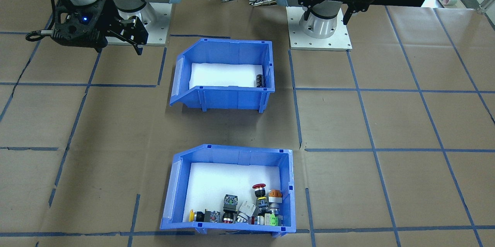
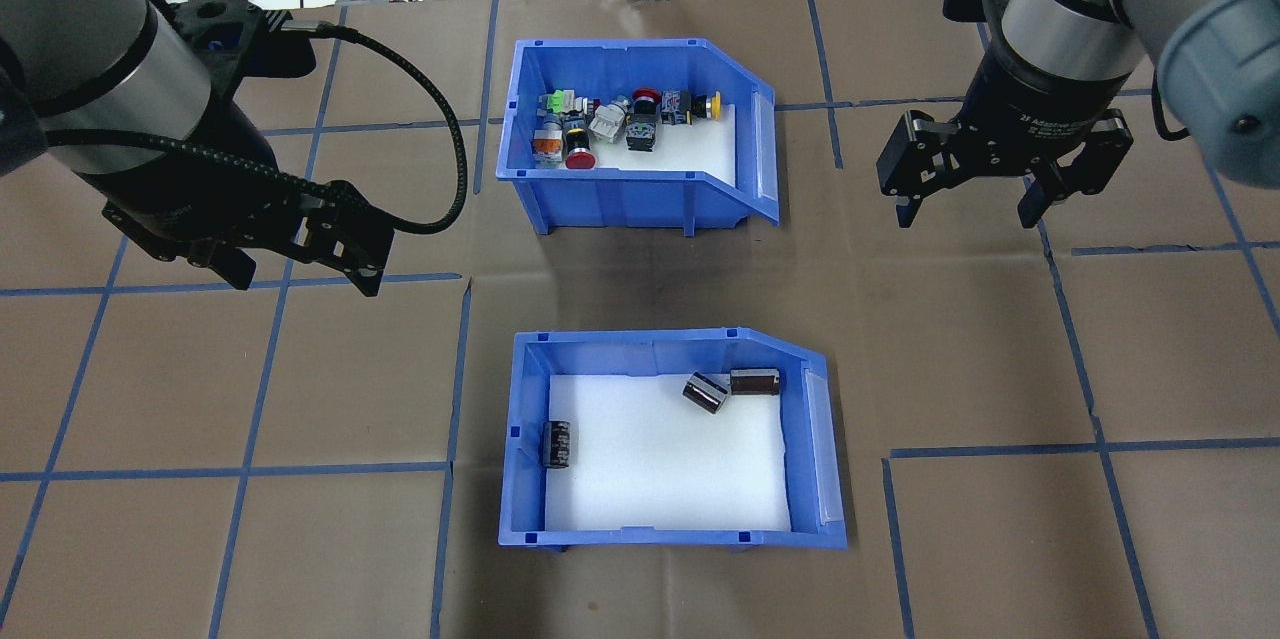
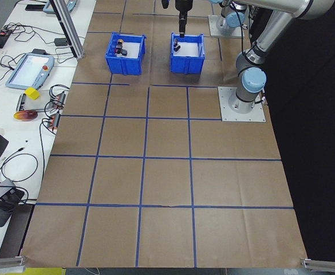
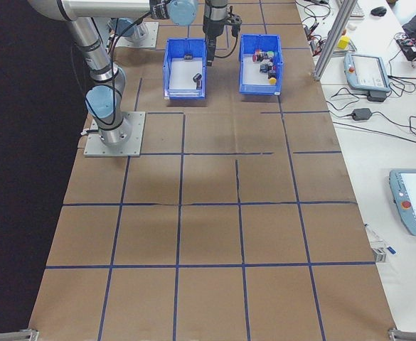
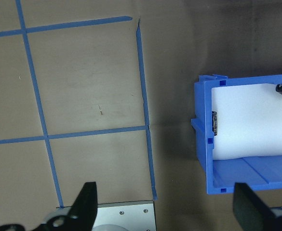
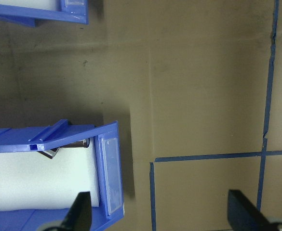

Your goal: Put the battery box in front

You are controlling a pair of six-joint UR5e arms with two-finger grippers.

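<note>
A: What is seen first?

B: A tabletop (image 2: 960, 359) covered in brown paper and marked into squares with blue tape is seen. Two blue bins are set on it, one behind the other along the middle, well apart.

A: Where is the battery box found?

B: The battery box (image 2: 672, 444) is placed on the robot's near side, close to the arm bases. It is lined with white foam (image 2: 660, 469), and its low open front is turned toward the robot's right. The other blue bin (image 2: 630, 144) is set on the far side, toward the operators' edge, and is turned the same way.

A: How are the grippers held?

B: The left gripper (image 2: 300, 269) is held above bare tabletop to the left of the two bins, its fingers spread apart and nothing between them. The right gripper (image 2: 968, 204) is held above bare tabletop to the right of the far bin, likewise spread wide and empty. Neither bin is touched.

A: And the small contents?

B: Three dark cells (image 2: 718, 391) are seen in the battery box: two lie touching near the far wall, and one lies against the left wall. Coloured push-button switches (image 2: 600, 119) are heaped along the far wall of the other bin.
</note>
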